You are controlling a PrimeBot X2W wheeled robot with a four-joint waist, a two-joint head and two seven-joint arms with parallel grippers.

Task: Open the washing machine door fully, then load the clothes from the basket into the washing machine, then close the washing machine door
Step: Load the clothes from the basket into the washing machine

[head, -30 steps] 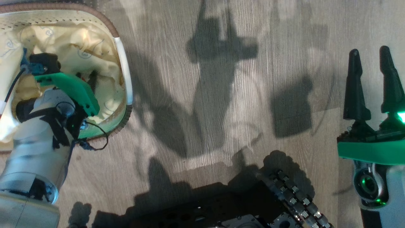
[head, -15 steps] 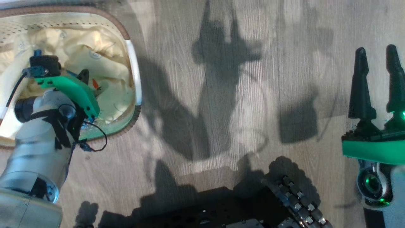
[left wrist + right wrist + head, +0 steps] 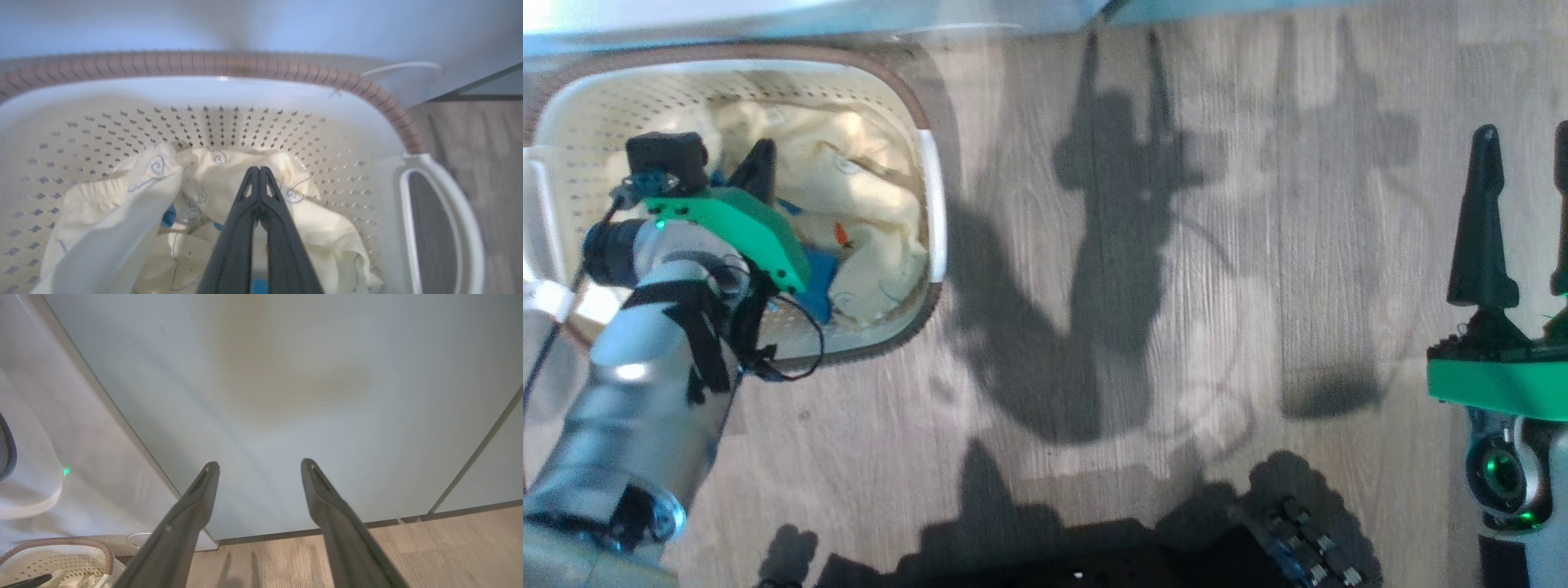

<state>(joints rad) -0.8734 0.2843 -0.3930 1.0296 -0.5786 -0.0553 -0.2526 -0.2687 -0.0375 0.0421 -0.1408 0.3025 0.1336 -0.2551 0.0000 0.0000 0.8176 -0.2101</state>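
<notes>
The main risk is an empty lift. The left pincer is clenched, its two dark fingers meeting at the tips, and no fold can be seen between them. I cannot tell whether any cloth is caught lower down. If it rises now it may bring up nothing, or only a thin edge that slips free on the way to the washing machine. A loosely caught garment could also drag its neighbours over the brown rim and drop them on the floor, or snag on the holes in the basket wall.

The clothes lie heaped in the right half of the basket, which stands at the far left on the floor. The left pincer reaches down into the basket at the left edge of that heap, with a blue patch just beside it on the near side. In the left wrist view its tips sit right over the cream cloth close to the basket's far wall, with one fold rising on the left of the fingers.

The right pincer is released and empty, well apart at the far right, facing a pale cabinet front.
</notes>
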